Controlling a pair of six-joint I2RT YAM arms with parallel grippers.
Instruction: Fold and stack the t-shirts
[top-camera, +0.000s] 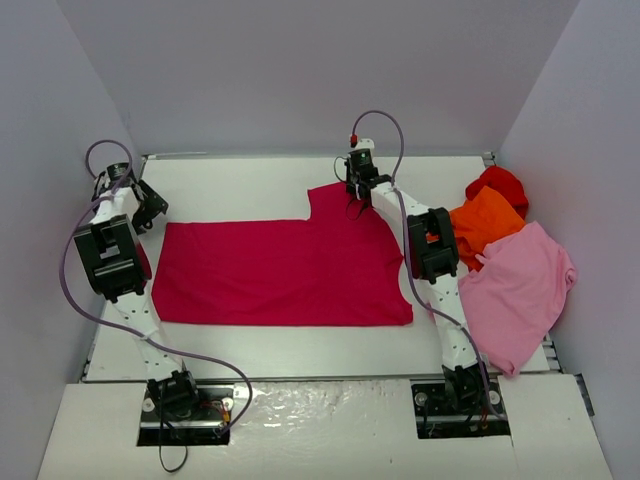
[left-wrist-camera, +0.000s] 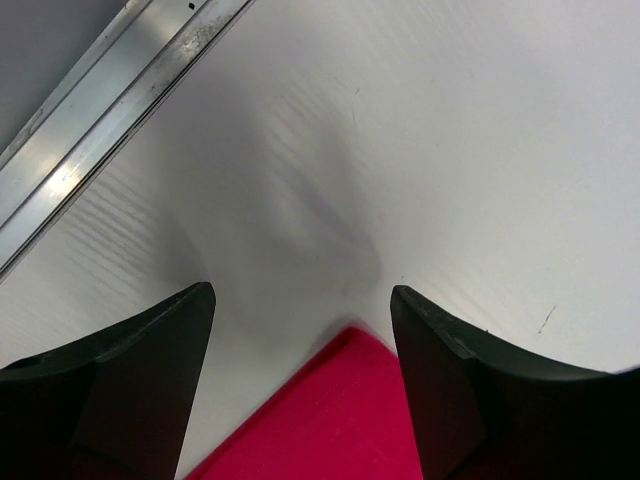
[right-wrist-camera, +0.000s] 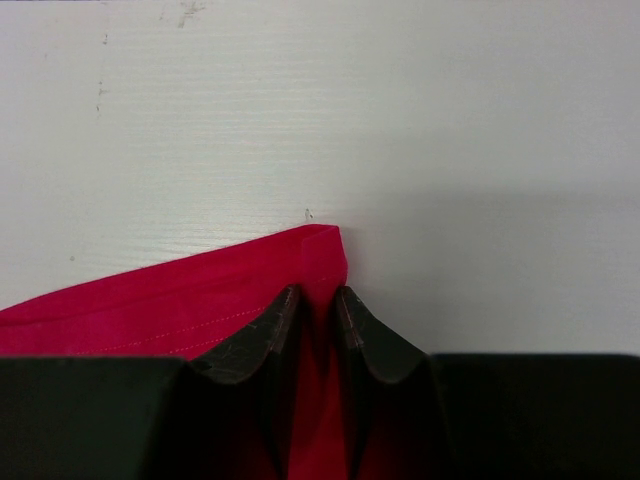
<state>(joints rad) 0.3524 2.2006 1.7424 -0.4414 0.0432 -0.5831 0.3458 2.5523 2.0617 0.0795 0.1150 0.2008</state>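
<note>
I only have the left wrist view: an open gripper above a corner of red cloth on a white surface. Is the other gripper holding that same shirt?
Observer: Yes. The right gripper is shut on the raspberry-red t-shirt, at the corner of the part that juts out on the far side.
Operator: Is the shirt bunched up?
Observer: No, it lies spread flat across the middle of the table.
Operator: Any other shirts around?
Observer: Three, heaped at the table's right edge: a pale pink t-shirt nearest, an orange t-shirt behind it, and a bright red t-shirt farthest back.
</note>
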